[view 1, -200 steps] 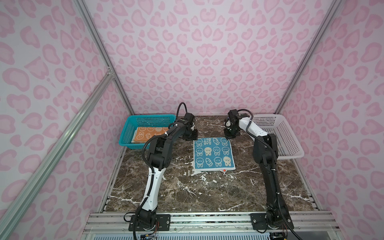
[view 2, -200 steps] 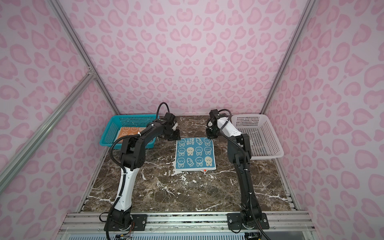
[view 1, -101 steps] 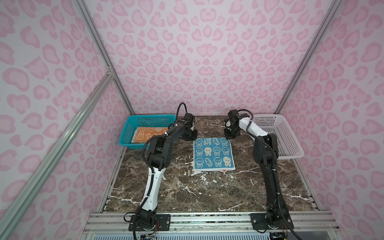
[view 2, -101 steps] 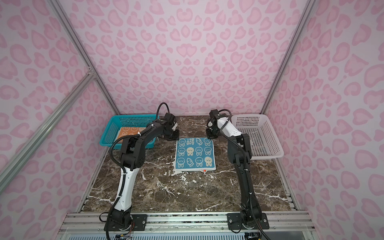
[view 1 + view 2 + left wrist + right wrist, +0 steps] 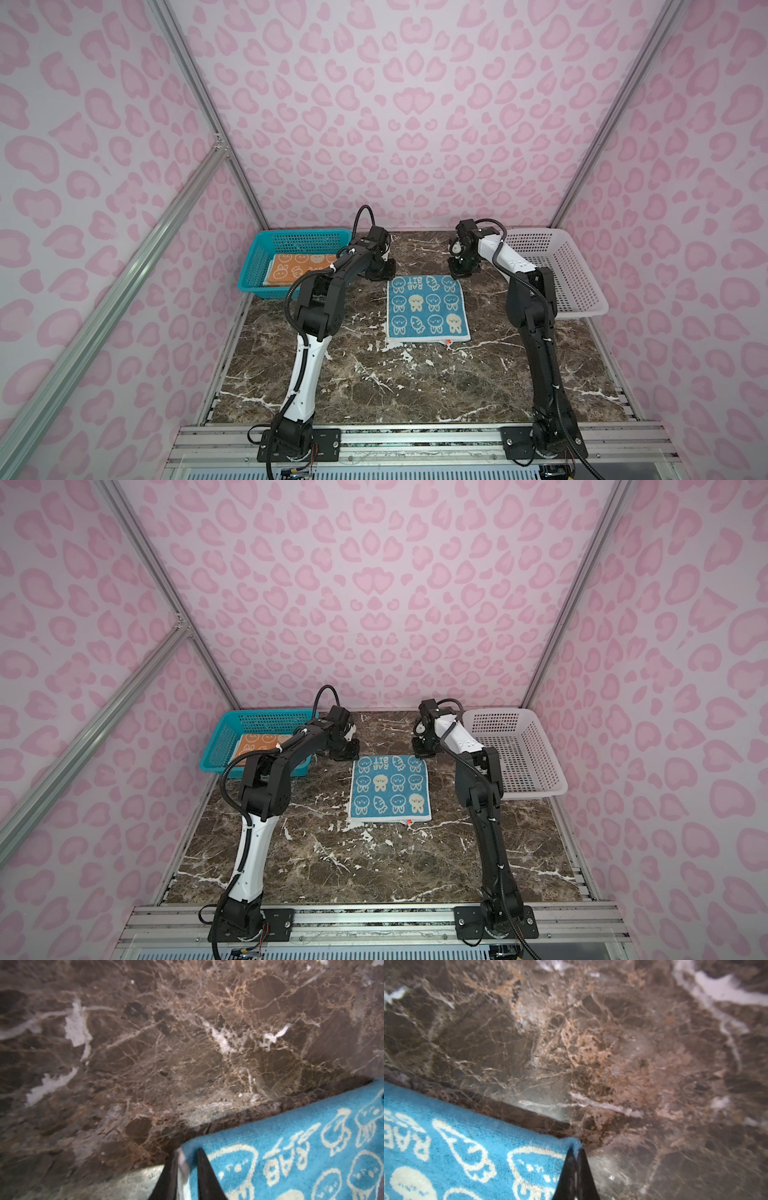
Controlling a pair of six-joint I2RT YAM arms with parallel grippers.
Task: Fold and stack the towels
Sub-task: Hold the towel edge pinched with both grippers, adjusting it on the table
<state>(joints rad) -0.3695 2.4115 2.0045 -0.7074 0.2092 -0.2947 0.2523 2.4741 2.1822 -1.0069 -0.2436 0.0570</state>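
At the middle of the surface (image 5: 415,386), the blue towel (image 5: 428,307) lies flat, pattern up. The left pincer (image 5: 186,1151) is closing on its far-left corner, and the right pincer (image 5: 576,1149) is pressed together on its far-right corner. We judge the far-right corner is held and the far-left one is about to be, so the far edge can be carried over to the near edge for a first fold. At far left, the teal basket (image 5: 299,235) holds the orange towel (image 5: 299,268), with a pale edge beneath that we cannot identify. At right, the white basket (image 5: 579,311) shows nothing inside.
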